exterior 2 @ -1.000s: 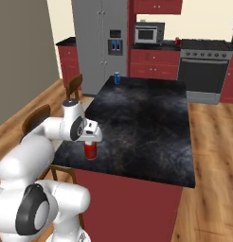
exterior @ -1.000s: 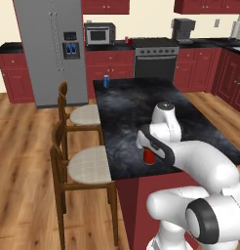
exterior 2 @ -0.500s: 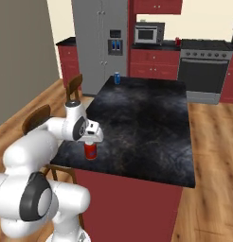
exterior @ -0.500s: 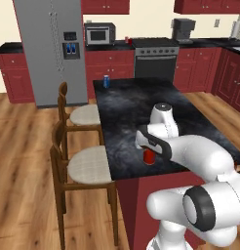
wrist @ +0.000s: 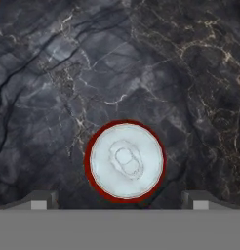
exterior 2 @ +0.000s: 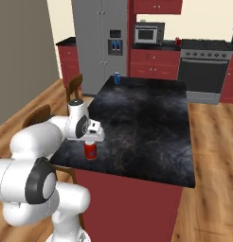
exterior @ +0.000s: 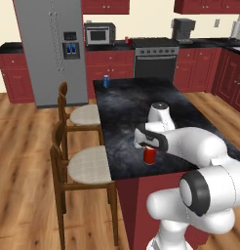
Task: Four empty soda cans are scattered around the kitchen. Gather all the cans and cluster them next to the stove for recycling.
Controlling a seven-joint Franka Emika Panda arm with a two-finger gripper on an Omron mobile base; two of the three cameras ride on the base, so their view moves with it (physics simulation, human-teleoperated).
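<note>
The gripper point(wrist: 120, 205) hung directly above a red soda can point(wrist: 125, 160), pointing straight down, its jaws spread wide with one fingertip point(wrist: 40, 201) on either side of the can's silver top and nothing held. From the base cameras the hand point(exterior: 150, 138) sat just over the can point(exterior: 149, 155), which stood near the front edge of the black marbled island countertop point(exterior: 127, 107), on the side by the wooden stools point(exterior: 88, 166).

The step in hand looked like the first pickup: the approach from above was lined up, but the fingers had not yet come down around the can. The next move would call for a straight descent until the tips bracket the can's wall, then a close, a lift, and a drive toward the stove point(exterior: 156, 61) at the back wall.

The can stood upright, long axis vertical, pull-tab top facing the camera. A blue and white can point(exterior: 106, 81) stood upright at the far corner of the island, and another red can point(exterior 2: 178, 41) stood on the back counter between the microwave point(exterior 2: 149, 33) and the stove.
</note>
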